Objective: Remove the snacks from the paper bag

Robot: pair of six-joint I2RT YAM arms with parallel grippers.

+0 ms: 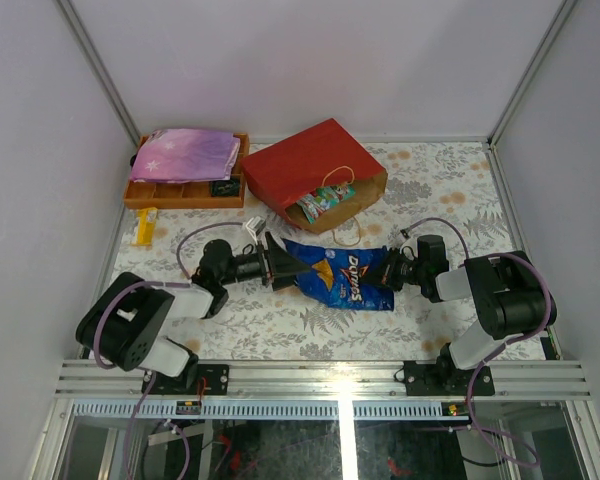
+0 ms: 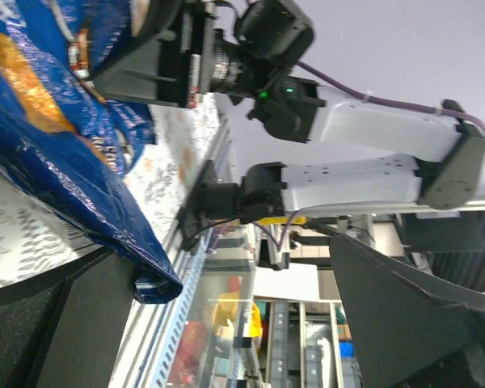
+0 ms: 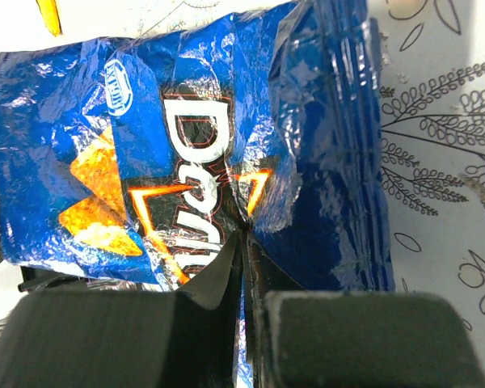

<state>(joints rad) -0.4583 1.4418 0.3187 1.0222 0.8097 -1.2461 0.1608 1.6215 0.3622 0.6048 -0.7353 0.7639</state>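
In the middle of the table, our blue Doritos bag lies with its 9 o'clock end raised, out of the red paper bag at 12 o'clock. Our right claw is pinched shut on its 3 o'clock end, we think to hold it steady. Our left claw is wide open at its 9 o'clock end. Its long side runs 9 to 3. The paper bag's mouth points to 5 o'clock, a small green packet inside.

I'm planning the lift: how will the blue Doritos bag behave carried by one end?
The Doritos bag will probably sag and crumple: its foil is creased where the right gripper pinches it. It looks flattish, so likely light for its size. Glossy film may slip from a thin pinch.
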